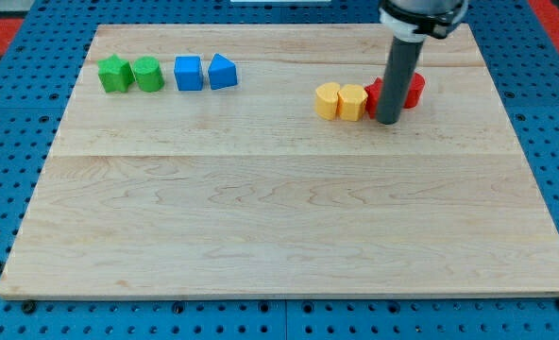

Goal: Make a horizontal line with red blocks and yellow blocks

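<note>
Two yellow blocks (340,101) sit side by side upper right on the wooden board (279,227), with red blocks (413,89) touching on their right, mostly hidden behind the rod. My tip (388,122) rests right in front of the reds, gripping nothing. Green and blue pairs sit far left.
</note>
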You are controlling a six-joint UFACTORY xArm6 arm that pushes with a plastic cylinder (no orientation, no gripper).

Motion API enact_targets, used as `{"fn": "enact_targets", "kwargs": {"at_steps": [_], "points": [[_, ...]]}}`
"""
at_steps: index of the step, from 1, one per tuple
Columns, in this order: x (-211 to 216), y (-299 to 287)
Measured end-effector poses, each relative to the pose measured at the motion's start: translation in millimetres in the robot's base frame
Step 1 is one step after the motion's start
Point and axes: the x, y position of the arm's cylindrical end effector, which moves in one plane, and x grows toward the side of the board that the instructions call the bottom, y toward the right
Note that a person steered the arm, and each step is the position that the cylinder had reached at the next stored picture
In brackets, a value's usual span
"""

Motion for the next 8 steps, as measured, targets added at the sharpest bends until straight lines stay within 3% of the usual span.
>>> {"fn": "enact_targets", "kwargs": {"at_steps": [1,2,3,4,5,6,7,8], "points": [[17.8,39.6],[7.4,96.7],[-78.5,110.2],[-97.4,84.1],[-66.7,49.0],[-53.7,66.8],[-64.1,85.6],[-100.1,56.7]]}}
